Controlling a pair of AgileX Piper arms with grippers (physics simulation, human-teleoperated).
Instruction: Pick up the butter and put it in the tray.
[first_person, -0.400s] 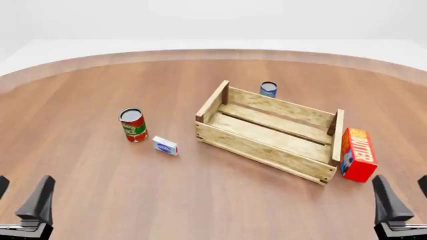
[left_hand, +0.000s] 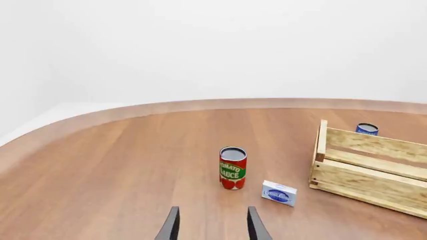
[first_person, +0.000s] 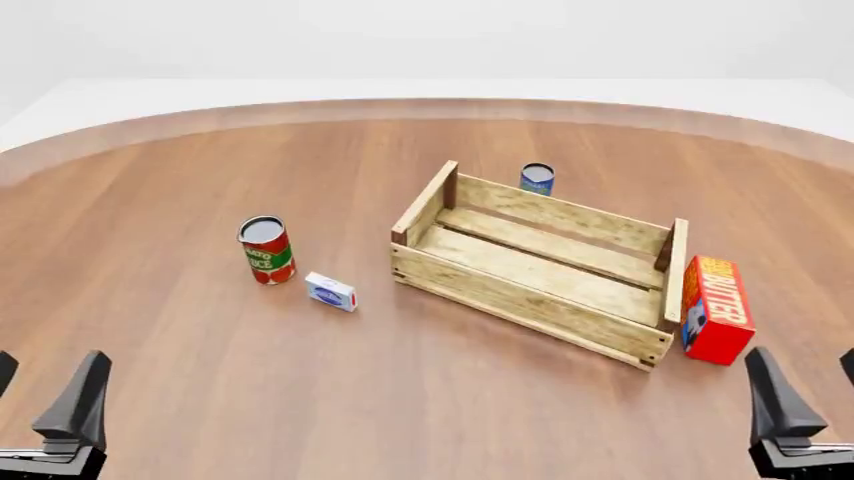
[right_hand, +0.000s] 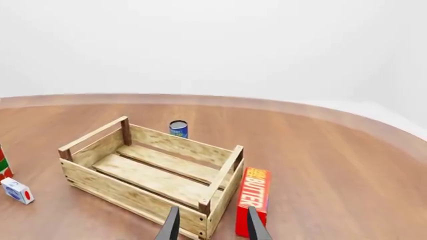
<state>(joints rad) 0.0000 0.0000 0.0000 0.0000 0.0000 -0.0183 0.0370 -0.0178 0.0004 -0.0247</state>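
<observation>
Front view: butter (first_person: 717, 308) stood just beside tray (first_person: 534, 290), long axis running away, ahead of nearer right gripper (first_person: 801, 415), jaws spread, empty.

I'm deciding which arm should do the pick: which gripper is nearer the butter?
Right. The right gripper sits just in front of the butter, on the same side of the tray. The left gripper is far across the table.

A red tomato sauce can (first_person: 267, 250) is standing upright on the wooden table (first_person: 200, 180). A small white-blue box (first_person: 330, 292) is lying just beside the tomato sauce can, nearer the camera. A blue can (first_person: 537, 179) is standing well apart from the tomato sauce can, farther back.
</observation>
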